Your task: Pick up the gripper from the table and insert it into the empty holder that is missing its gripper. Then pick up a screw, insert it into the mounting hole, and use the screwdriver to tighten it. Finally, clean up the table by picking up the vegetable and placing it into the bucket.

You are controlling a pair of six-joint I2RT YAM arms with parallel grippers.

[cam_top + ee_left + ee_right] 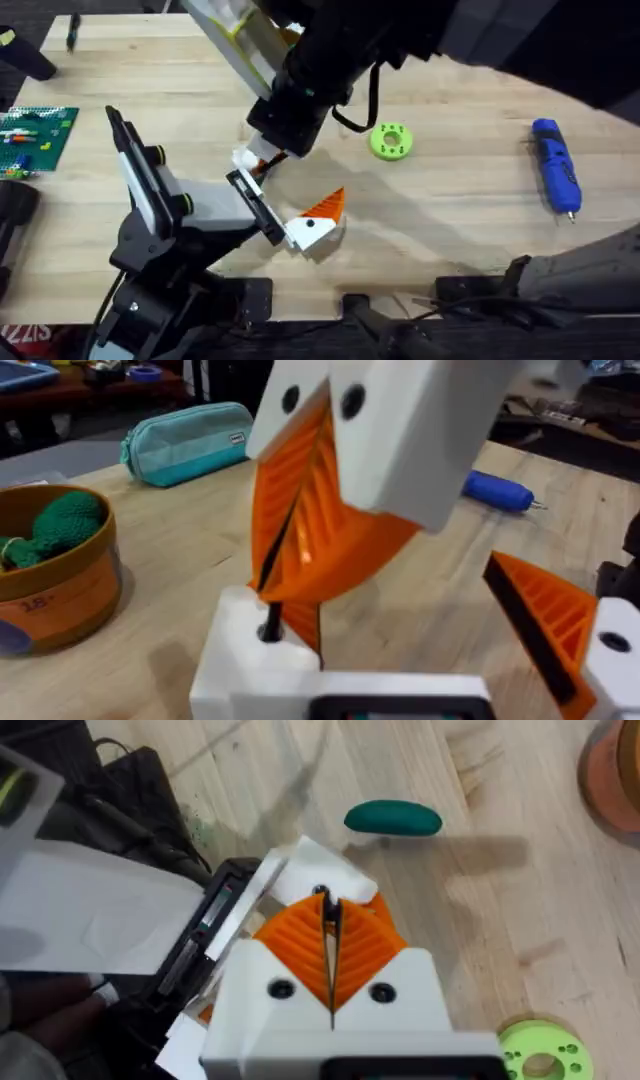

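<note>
The holder (250, 205) sits on its black stand on the table (450, 230); it is my left arm's end. Its jaws stand apart, with one orange finger (325, 205) on the near side. At the far side the small orange gripper (300, 622) sits against a white block (250, 660). My right gripper (327, 915) hovers right over that block, shut on a thin black screw (282, 550) whose lower end meets the block's hole. The blue screwdriver (555, 165) lies far right. A dark green vegetable (392, 817) lies on the table near the bucket (615, 780).
A green round disc (391, 141) lies just right of the work spot. The bucket (60, 590) holds a green knitted item, and a teal pouch (190, 440) lies behind it. A green brick board (35, 135) sits at the table's left edge.
</note>
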